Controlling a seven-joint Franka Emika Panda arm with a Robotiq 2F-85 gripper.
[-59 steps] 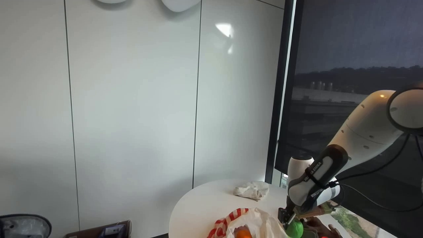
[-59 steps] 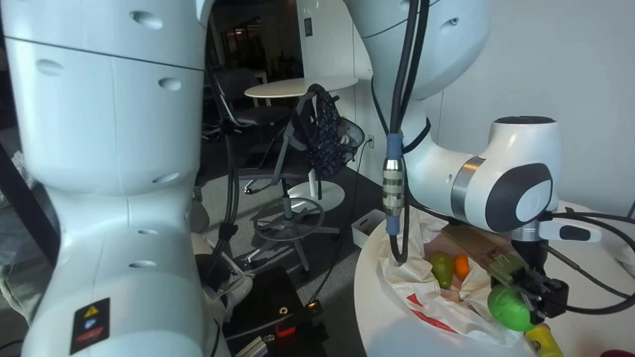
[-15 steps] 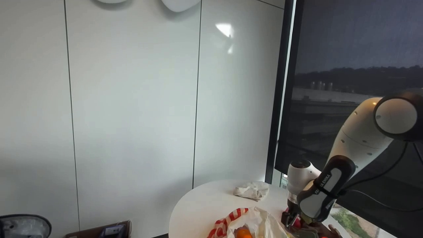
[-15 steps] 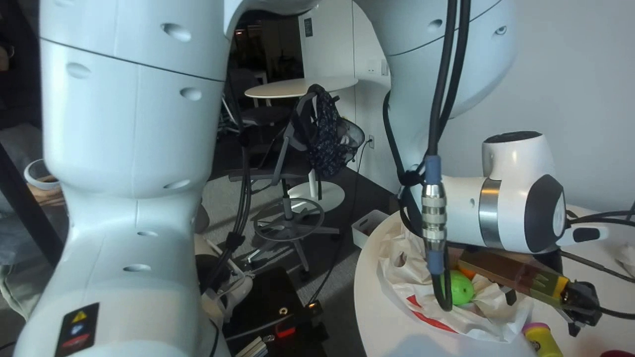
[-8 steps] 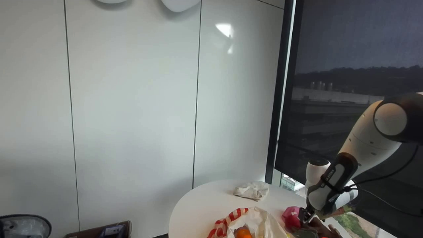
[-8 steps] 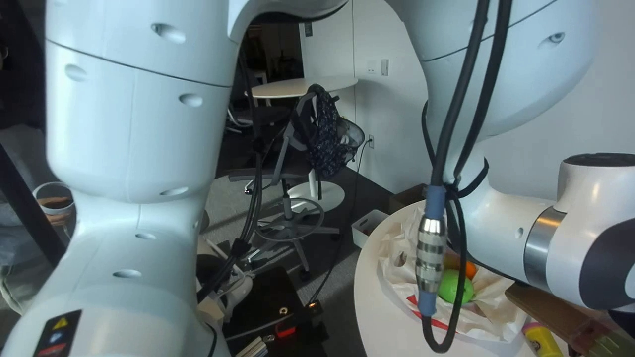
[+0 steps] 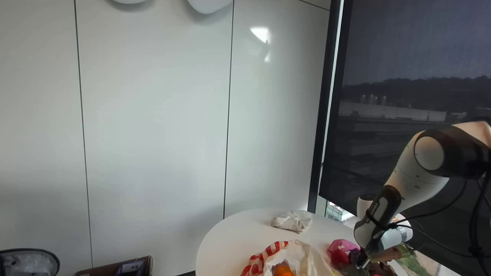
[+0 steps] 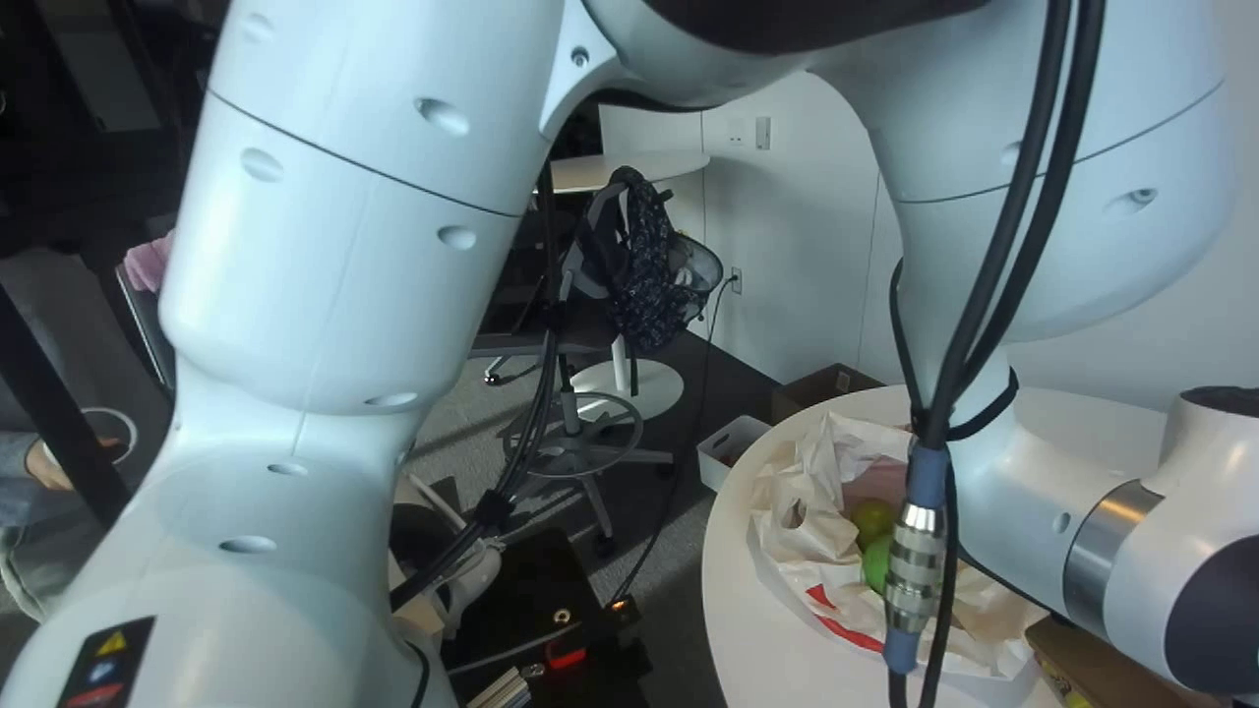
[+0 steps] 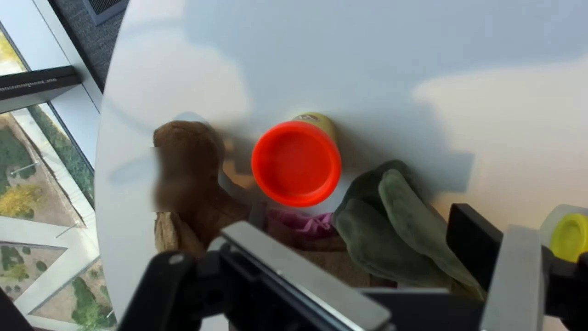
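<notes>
1. Your black two-finger claw (image 9: 390, 262) is spread wide in the wrist view, fingers well apart; the bottom edge chops off the rest of it.
2. Closest thing to you is the floppy dark green plush (image 9: 390, 220), showing between the fingers there. Its lower end is covered, and I can't tell whether you're touching it.
3. Just beside that stands the yellow tub with a round red lid (image 9: 298, 161). The lid hides most of the body, and the label's too small to read.
4. The fuzzy brown plush (image 9: 193, 170) next to the tub goes blurry partway down, a scrap of shiny pink cloth (image 9: 303, 223) is half buried, and a round yellow lid (image 9: 569, 236) gets cut off by the right edge.
5. In an exterior view your claw's a dark blob beside a rounded pink-and-red bundle (image 7: 339, 251), tbh hard to make out. The round orange fruit (image 7: 283, 270) is cropped at the bottom.
6. In an exterior view your black cable with a silver connector (image 8: 915, 570) blocks most of the lime green ball (image 8: 875, 563) inside the crumpled white plastic bag (image 8: 821, 541).
7. Vs half a second ago: your claw's lower, and that cable now hides the fruit too. Vs about four seconds ago, with the ball at your fingers: it's in the bag now.
</notes>
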